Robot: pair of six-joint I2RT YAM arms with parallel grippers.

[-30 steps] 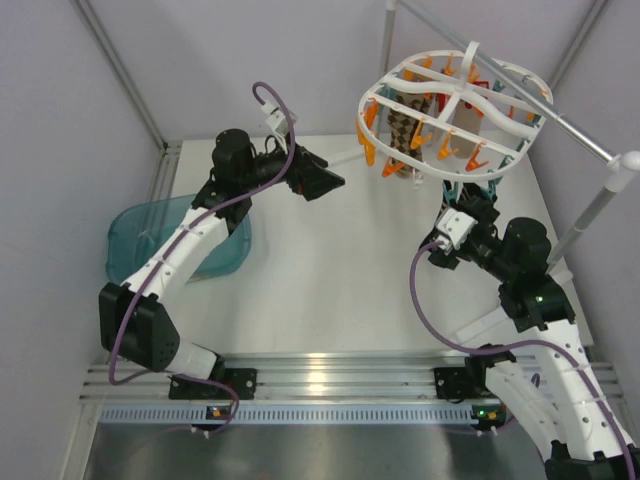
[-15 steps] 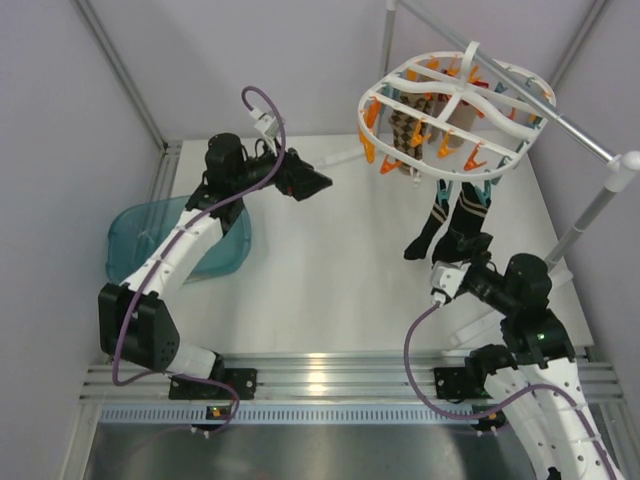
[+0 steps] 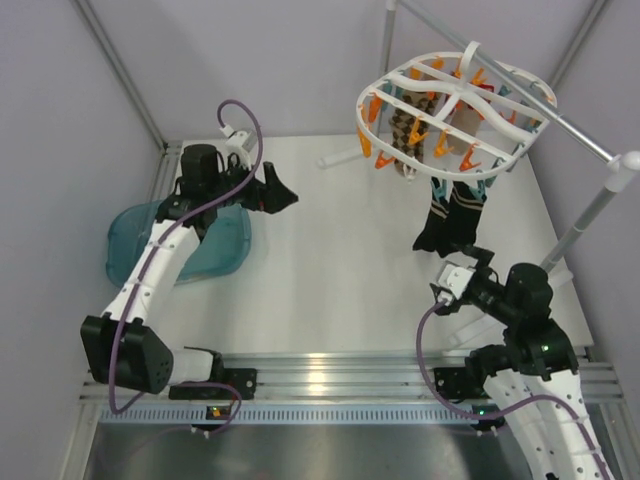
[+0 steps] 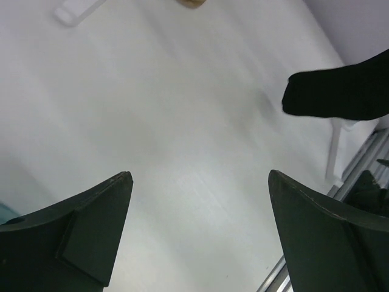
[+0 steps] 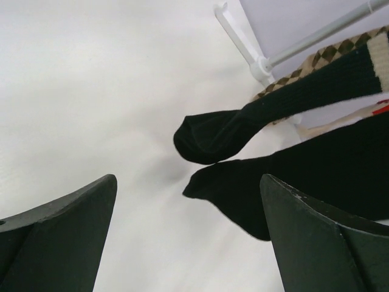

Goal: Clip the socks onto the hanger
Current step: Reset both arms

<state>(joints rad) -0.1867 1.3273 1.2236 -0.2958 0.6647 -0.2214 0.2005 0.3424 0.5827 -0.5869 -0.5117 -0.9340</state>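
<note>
The white oval hanger [image 3: 455, 105] with orange and teal clips hangs at the back right. Two black socks [image 3: 450, 215] dangle from its near edge, striped cuffs up at the clips, toes well above the table. In the right wrist view both sock toes [image 5: 219, 131] hang ahead of my right gripper [image 5: 187, 177], which is open and empty, a little short of them. From above, the right gripper [image 3: 480, 262] sits just below the socks. My left gripper [image 3: 285, 197] is far to the left, open and empty [image 4: 199, 176], with one sock toe [image 4: 340, 91] far off at the right.
A teal bin [image 3: 135, 245] stands at the left under the left arm. A grey pole stand [image 3: 590, 215] carries the hanger, its white foot [image 3: 345, 155] on the table. A brown patterned sock [image 3: 405, 125] hangs inside the ring. An aluminium rail [image 3: 330, 375] runs along the near edge.
The left arm has swung back leftward toward the bin. The right arm has drawn back toward the near edge, uncovering the two socks hanging from the hanger. Both grippers stayed open.
</note>
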